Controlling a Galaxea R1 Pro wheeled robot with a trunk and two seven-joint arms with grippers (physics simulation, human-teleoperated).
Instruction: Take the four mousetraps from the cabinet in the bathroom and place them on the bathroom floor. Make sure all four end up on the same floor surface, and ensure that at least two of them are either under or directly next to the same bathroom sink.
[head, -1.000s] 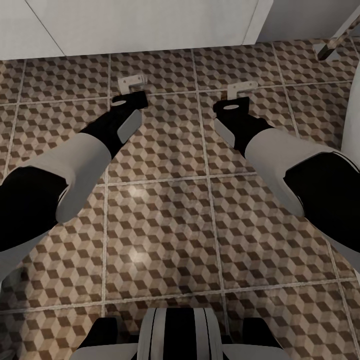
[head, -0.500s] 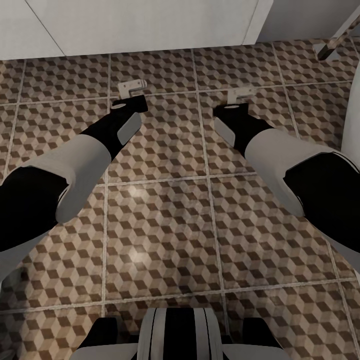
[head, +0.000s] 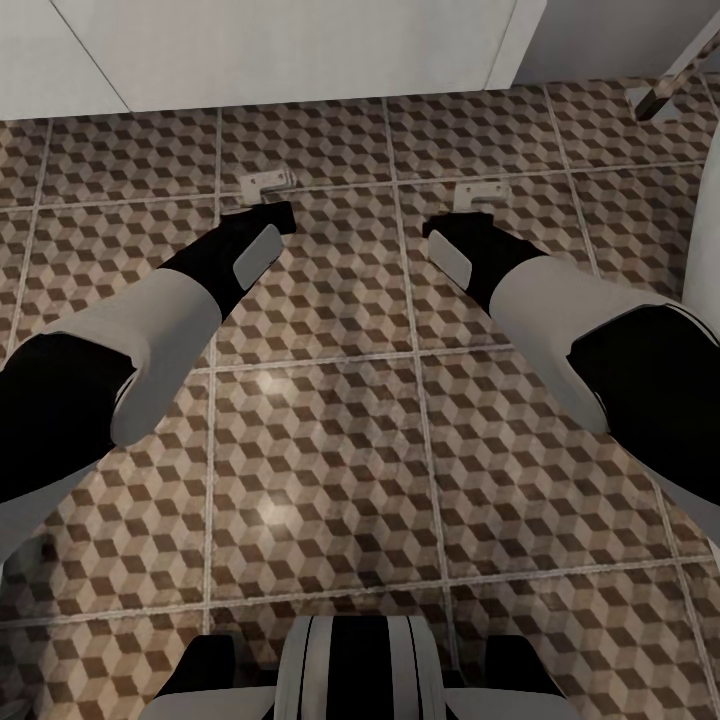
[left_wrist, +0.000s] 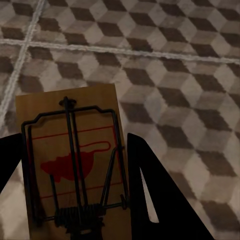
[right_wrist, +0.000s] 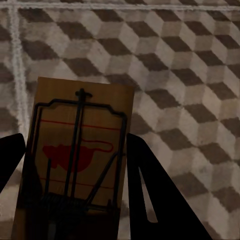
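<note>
Change since a second ago: both arms have dropped lower toward the bathroom floor (head: 330, 300), and the two pale brackets at their tips now lie flatter and closer to the tiles, near the grout line that runs below the white wall panel (head: 300, 50). Item one, left mousetrap (left_wrist: 72, 165): a flat tan wooden board with dark wire bar and coil spring and a red mouse print, sitting between the two dark fingers of the left gripper (left_wrist: 75, 200), its free end projecting ahead of the fingertips over the cube-pattern tile; in the head view it is hidden beneath the hand. The left pincer appears clenched on the board's long edges. Item two, right mousetrap (right_wrist: 75, 160): same make, held likewise between the fingers of the right gripper (right_wrist: 75, 200), its far end out in front; head view places it at (head: 481, 193). The right pincer also looks clamped on it. Handling, as judged: light, stiff, thin wood, unlikely to flex; bare edges may slip, so a grip across the board's width near the spring end suits best, keeping the pads clear of the wire parts. A short drop should not harm them.
</note>
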